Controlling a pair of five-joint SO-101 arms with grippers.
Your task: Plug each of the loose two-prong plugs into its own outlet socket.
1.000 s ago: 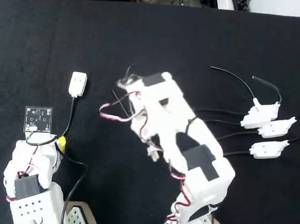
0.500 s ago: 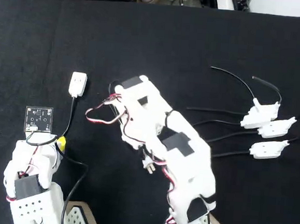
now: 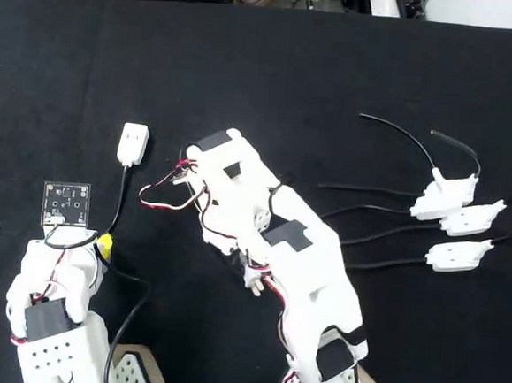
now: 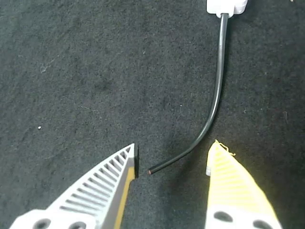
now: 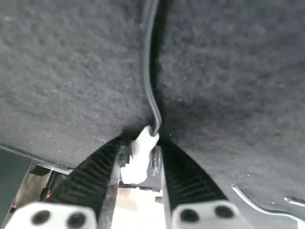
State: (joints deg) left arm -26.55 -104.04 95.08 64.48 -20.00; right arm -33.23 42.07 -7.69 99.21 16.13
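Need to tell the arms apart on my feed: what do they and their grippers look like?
The left arm and right arm are white shells with black servo blocks and red, white and black wires. The left gripper has one white and one yellow ribbed finger; the right gripper has black ribbed fingers.

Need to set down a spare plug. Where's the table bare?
Bare: the far strip of table beyond the right arm, and the near corner by the three white connectors. Crowded: the cables beside those connectors.
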